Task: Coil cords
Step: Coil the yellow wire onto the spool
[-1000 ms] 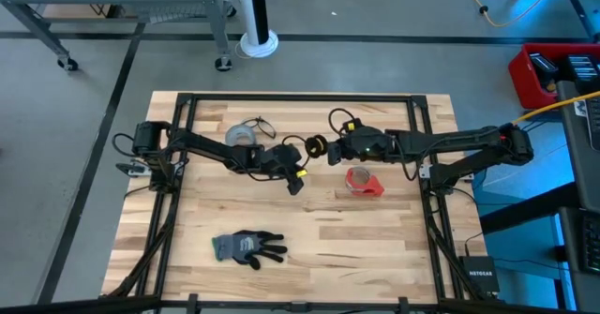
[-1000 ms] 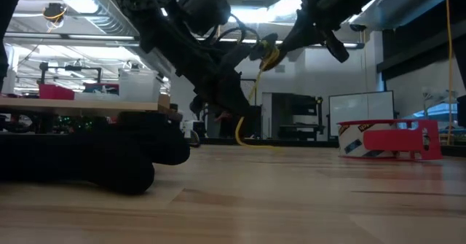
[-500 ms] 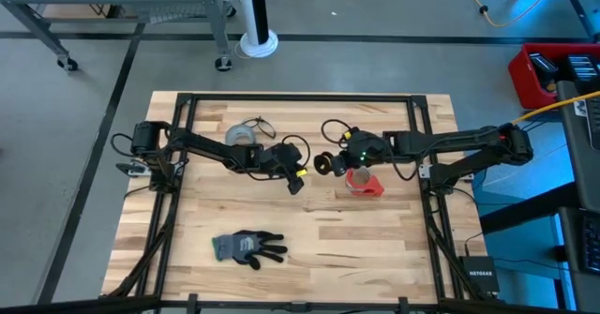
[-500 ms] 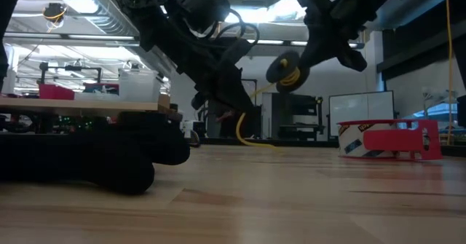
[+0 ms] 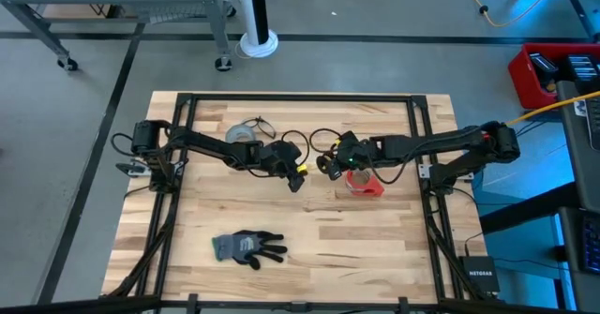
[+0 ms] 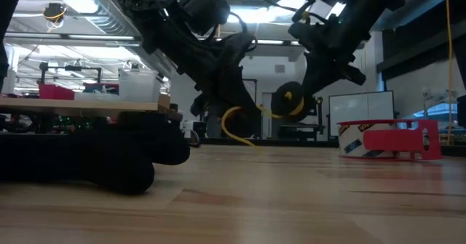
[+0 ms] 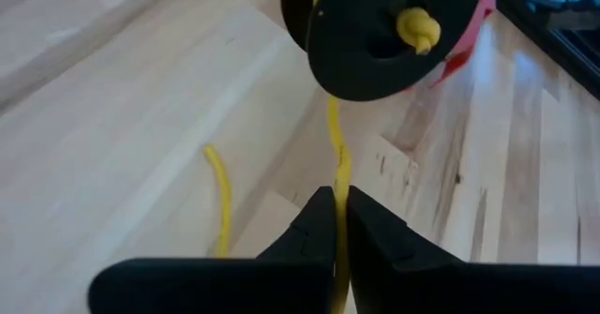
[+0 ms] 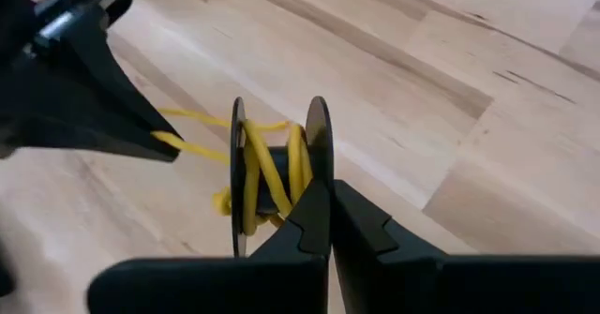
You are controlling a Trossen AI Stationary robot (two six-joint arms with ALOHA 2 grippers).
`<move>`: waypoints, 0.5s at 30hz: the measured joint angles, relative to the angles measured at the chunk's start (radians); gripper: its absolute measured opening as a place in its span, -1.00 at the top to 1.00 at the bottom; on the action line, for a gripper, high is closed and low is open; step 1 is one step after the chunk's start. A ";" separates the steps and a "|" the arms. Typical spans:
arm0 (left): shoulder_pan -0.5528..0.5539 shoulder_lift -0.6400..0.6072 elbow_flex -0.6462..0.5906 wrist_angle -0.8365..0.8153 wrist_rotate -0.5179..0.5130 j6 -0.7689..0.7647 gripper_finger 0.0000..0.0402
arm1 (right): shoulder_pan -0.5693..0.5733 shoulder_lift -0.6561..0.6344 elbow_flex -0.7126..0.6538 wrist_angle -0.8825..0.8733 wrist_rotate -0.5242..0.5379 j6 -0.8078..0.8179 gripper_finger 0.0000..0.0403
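Yellow cord (image 7: 338,159) is running taut above the table's middle: the left gripper (image 7: 334,222) is pinching it between closed fingers, while just to its right the right gripper (image 8: 329,222) is clamping the black spool (image 8: 274,173) carrying its windings, beside the red tape roll (image 5: 364,182).

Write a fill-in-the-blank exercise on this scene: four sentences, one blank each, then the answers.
1. The left pincer is shut on the ____ cord.
2. The right pincer holds a black spool with that cord wound ____ it.
3. In the high view, the glove lies on the table nearer the ____ arm.
4. The tape roll beside the right pincer is ____.

Answers: yellow; around; left; red
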 joint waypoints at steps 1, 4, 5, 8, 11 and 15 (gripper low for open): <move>0.004 0.000 0.000 -0.001 0.007 0.001 0.95 | 0.000 0.001 0.000 0.000 0.000 -0.004 0.97; 0.008 0.000 0.000 -0.005 0.025 0.014 0.87 | 0.000 0.002 0.000 -0.005 0.001 -0.011 0.97; 0.008 -0.001 0.000 -0.010 0.033 0.033 0.85 | 0.000 0.002 0.000 -0.011 0.003 -0.012 0.97; 0.005 -0.002 0.001 -0.030 0.043 0.086 0.75 | -0.001 0.003 -0.001 -0.012 0.005 -0.013 0.97; 0.004 -0.002 0.001 -0.058 0.043 0.110 0.65 | -0.001 0.003 -0.001 -0.010 0.005 -0.013 0.97; 0.007 -0.002 0.001 -0.058 0.036 0.111 0.58 | -0.001 0.003 -0.001 -0.008 0.005 -0.013 0.97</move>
